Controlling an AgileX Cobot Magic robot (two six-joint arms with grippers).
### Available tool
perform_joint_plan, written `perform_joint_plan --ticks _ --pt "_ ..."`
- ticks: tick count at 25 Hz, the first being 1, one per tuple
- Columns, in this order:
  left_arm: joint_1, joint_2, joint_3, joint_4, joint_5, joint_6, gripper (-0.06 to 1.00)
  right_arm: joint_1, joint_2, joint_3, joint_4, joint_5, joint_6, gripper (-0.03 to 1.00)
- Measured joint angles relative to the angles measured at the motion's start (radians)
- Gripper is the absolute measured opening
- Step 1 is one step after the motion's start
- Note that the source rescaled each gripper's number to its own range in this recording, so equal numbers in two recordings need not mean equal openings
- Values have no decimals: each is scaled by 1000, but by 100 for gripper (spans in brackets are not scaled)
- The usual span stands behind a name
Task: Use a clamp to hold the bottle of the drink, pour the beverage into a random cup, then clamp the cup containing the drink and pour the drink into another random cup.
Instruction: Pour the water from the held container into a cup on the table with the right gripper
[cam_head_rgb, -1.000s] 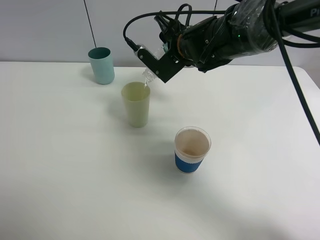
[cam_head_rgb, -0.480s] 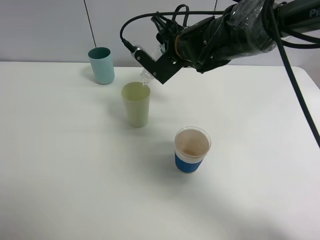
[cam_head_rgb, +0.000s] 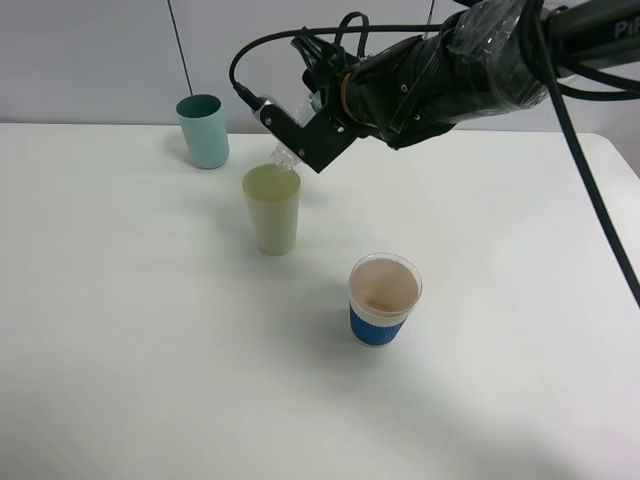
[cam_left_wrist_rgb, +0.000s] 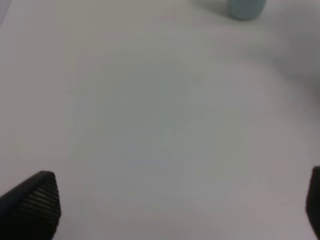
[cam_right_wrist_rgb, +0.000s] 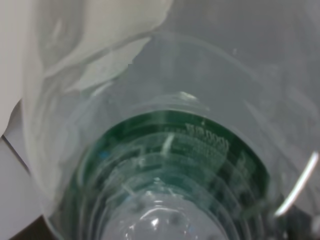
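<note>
Bottle (cam_head_rgb: 288, 153) slants, mouth down-left (over yellow-green cup (cam_head_rgb: 271, 212)).

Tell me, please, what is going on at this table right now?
The right gripper holds the drink bottle tipped mouth-down over the pale yellow-green cup, apparently pouring into it. The blue-banded cup and the teal cup stand apart, untouched. The left gripper hangs open over the table, holding nothing.

Bright, even light, soft shadows; wrist views blurred, highlights on bottle (cam_right_wrist_rgb: 165, 150).
</note>
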Motion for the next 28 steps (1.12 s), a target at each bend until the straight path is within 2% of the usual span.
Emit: perform_joint_plan --ticks 8,22,26,28 --pt "0 0 0 0 0 0 100 0 0 0 0 0 -121 0" --pt "0 0 0 0 0 0 100 0 0 0 0 0 -206 0" --pt "0 0 0 0 0 0 100 0 0 0 0 0 -195 0" --pt "0 0 0 0 0 0 100 0 0 0 0 0 -133 0"
